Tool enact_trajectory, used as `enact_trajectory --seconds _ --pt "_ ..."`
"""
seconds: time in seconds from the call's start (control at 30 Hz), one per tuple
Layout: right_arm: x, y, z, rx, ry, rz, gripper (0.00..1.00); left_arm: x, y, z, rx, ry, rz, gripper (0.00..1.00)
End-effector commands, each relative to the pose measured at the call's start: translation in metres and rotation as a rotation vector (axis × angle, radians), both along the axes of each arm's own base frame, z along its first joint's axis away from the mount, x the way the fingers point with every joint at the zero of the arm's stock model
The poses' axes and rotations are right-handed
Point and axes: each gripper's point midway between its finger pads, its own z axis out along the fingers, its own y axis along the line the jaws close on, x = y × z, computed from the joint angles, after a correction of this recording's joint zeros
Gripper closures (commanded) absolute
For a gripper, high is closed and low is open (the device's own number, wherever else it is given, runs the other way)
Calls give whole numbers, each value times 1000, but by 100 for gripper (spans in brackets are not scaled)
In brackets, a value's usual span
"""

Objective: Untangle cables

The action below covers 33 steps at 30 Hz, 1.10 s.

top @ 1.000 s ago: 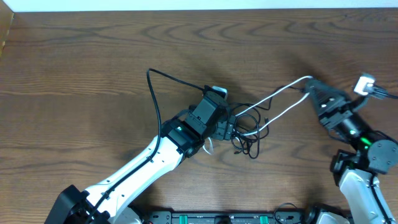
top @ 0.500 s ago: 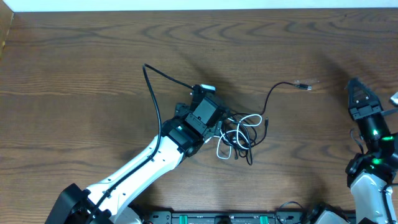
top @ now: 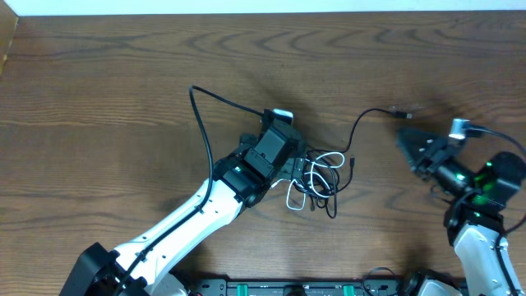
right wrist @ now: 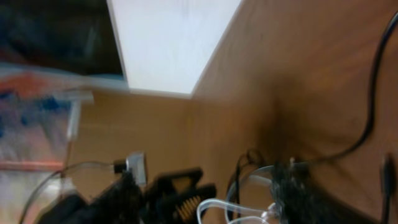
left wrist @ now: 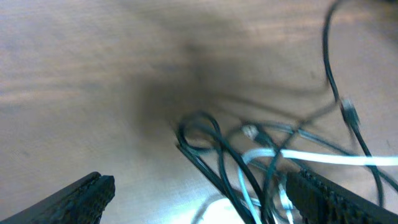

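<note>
- The left gripper (left wrist: 208,199) hangs low over the table (top: 123,66) with its fingers (left wrist: 84,198) spread wide. They pinch nothing, and the knot lies between them and just ahead.
- The right gripper (top: 411,144) points left from the right side of the table, well apart from the knot. Both views of it are blurred, but its jaws are spread. We see no cord in it.
- The cables (top: 316,177) sit near the table's centre, just right of the left gripper: several black loops wound through a white cable (top: 319,158).
- One black cable (top: 359,125) leaves the knot and runs far and right to a small plug (top: 401,112), which lies free on the wood between the knot and the right gripper.
- We judge the step in hand to be a fresh grasp: neither gripper appears to hold a cord, and the knot is far from undone.
- The next move calls for the left fingers to close on a loop and pin the knot, while the right gripper takes the free plug end or the white cable and draws it rightward, slowly, so the loops slip rather than tighten.
</note>
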Motion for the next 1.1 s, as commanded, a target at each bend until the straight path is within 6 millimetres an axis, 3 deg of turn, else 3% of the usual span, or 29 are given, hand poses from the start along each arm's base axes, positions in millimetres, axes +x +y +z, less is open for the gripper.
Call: enact_trajectory --seconds 0.0,0.17,0.3,0.4,0.53,0.67,0.87,1.0,1.07 --pt "-10 23 -1 7 11 98 27 -12 -10 2 -49 60 -62 5" --pt "-17 36 -23 53 180 105 19 -17 -6 -2 -38 90 -45 5" --pt "-28 45 -55 79 409 61 31 -17 -6 -2 -40 91 -43 5" --pt "-35 57 -65 51 458 79 35 -17 -6 -2 -40 91 -43 5" --pt "-33 68 -70 -40 408 92 39 -17 -6 -2 -40 91 -43 4" --pt "-22 65 -86 -361 186 92 38 -17 -6 -2 -40 90 -43 5" --pt "-20 75 -90 -564 18 149 37 -17 -6 -2 -40 90 -43 4" --pt "-14 75 -94 -655 -2 111 50 -17 -6 -2 -42 88 -43 5" --pt "-15 79 -96 -683 -8 111 49 -17 -6 -2 -42 88 -43 5"
